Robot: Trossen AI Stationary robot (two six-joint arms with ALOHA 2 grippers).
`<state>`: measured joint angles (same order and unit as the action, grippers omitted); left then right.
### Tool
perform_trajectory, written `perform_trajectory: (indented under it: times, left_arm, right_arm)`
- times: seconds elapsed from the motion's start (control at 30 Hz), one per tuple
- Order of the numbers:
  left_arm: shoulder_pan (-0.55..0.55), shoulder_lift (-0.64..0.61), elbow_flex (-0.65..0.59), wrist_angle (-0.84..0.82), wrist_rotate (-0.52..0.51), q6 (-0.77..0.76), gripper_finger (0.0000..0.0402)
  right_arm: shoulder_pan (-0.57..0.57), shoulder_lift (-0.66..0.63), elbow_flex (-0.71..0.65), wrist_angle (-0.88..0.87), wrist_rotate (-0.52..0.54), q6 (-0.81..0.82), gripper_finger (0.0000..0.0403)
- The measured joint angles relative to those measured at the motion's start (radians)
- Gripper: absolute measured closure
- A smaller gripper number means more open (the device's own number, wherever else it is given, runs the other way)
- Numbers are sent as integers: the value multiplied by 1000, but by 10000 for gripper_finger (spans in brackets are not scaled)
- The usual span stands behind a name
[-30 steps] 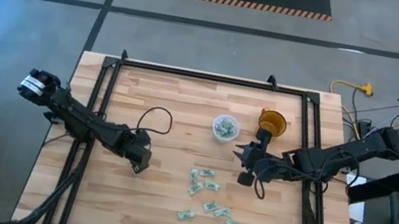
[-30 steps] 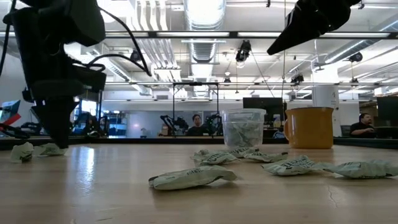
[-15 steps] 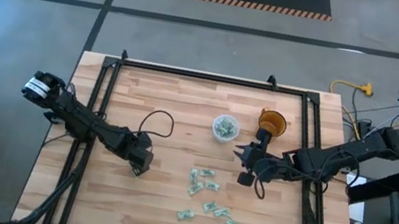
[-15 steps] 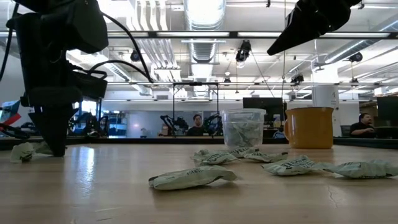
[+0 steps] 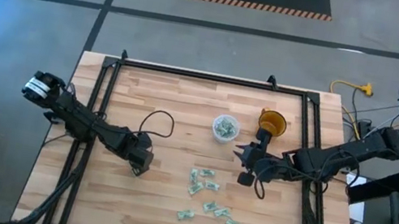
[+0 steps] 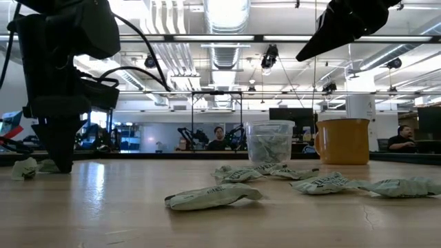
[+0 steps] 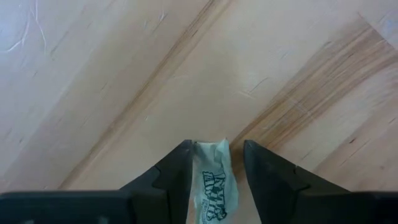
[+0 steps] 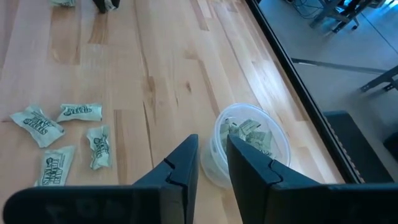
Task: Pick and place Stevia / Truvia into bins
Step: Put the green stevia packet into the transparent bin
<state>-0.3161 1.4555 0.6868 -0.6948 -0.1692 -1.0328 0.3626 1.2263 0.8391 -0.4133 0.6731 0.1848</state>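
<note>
Your Stevia sachets (image 5: 209, 196): small, flat, pale green and white paper packets with dark print, most crumpled, were scattered loose on the wooden table (image 5: 158, 204) in a cluster toward the front centre, near one another. One sachet (image 7: 212, 180) sat between the fingers of the left gripper (image 7: 214, 165), down at the table surface, well apart from the cluster. Your bin (image 5: 225, 127): a small round translucent cup, stood upright behind the cluster and already held several sachets (image 8: 252, 134).
</note>
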Motion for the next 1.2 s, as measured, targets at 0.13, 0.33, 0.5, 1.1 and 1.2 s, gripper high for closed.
perform_trajectory:
  times: [0.13, 0.33, 0.5, 1.1, 1.2]
  left_arm:
    - [0, 0, 1, 6, 5, 2, 317]
    - [0, -17, -2, -13, 7, 25, 388]
    - [0, -19, -2, -8, 4, 45, 391]
    - [58, -22, 68, 474, -274, 757, 389]
    - [108, -17, 68, 598, -275, 869, 389]
  right_arm:
    - [0, 0, -3, 0, 0, 0, 330]
    - [0, 0, -8, 1, 0, 0, 334]
    - [0, 0, -9, 2, 0, 0, 328]
    - [-1, 0, -10, 6, 1, 0, 329]
    - [-1, 0, -10, 6, 1, 0, 326]
